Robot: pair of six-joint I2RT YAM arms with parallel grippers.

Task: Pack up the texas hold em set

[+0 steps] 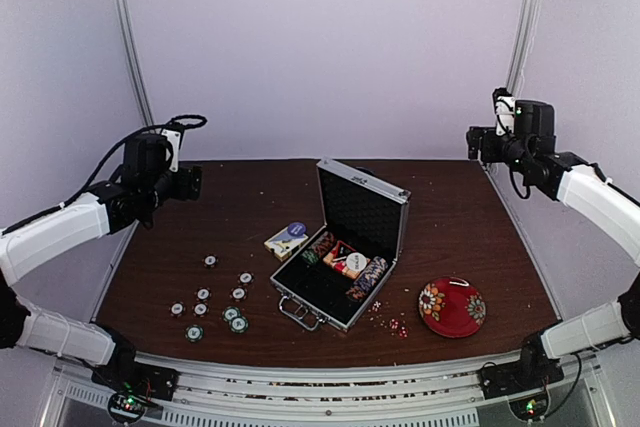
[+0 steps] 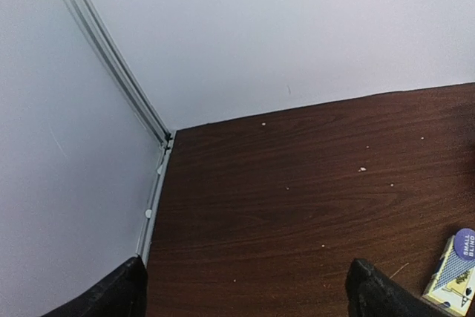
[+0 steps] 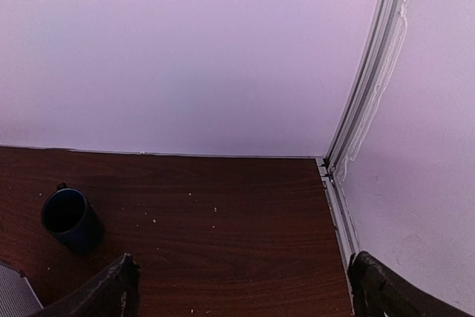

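The silver briefcase [image 1: 345, 247] stands open mid-table, lid upright, with rows of chips and a card pack in its black lining. The blue-and-cream card deck box [image 1: 287, 240] lies just left of it and shows at the lower right of the left wrist view [image 2: 454, 272]. Several loose poker chips [image 1: 222, 299] lie on the table left of the case. My left gripper [image 1: 192, 182] is open and empty, raised over the far left of the table. My right gripper [image 1: 472, 143] is open and empty, raised over the far right corner.
A red floral bowl [image 1: 452, 307] sits at the front right, with small specks scattered beside it. A dark blue mug [image 3: 71, 219] stands behind the case lid near the back wall. Walls close the table at back and sides.
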